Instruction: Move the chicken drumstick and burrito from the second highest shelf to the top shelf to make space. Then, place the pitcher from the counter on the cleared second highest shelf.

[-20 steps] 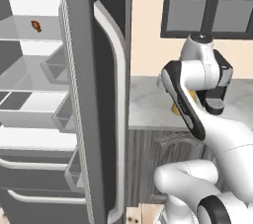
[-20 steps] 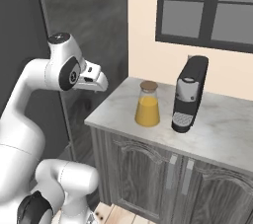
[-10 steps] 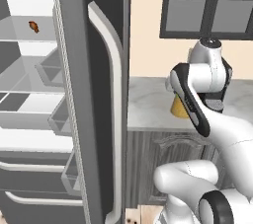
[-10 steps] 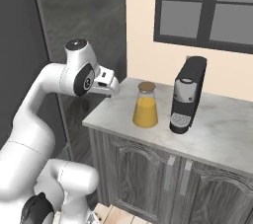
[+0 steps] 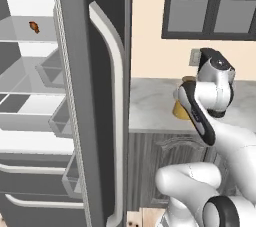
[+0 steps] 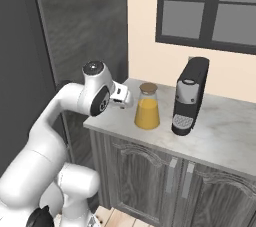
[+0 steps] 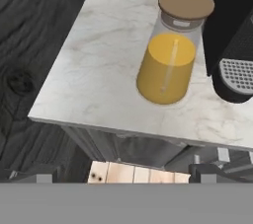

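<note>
The claw (image 6: pixel 125 98) is spread wide and holds nothing. It hangs beside the near left corner of the tabletop (image 6: pixel 225 136), level with the upper half of the pitcher (image 6: pixel 147 107). The pitcher stands upright just ahead of the claw, apart from it, and close beside the black coffee machine (image 6: pixel 189 96) on its far side. From the hand view the pitcher (image 7: pixel 170 50) sits ahead and slightly below, with bare tabletop (image 7: pixel 94 70) around its near side.

By its look the pitcher is rigid, smooth-walled and more than half full of orange liquid, so it is probably fairly heavy, slippery, and apt to slosh if tilted. The narrower neck just under the brown lid seems the best place to take hold, keeping it upright. In the open fridge, the drumstick (image 5: pixel 34 26) lies on an upper shelf (image 5: pixel 25 40), far from the claw.
</note>
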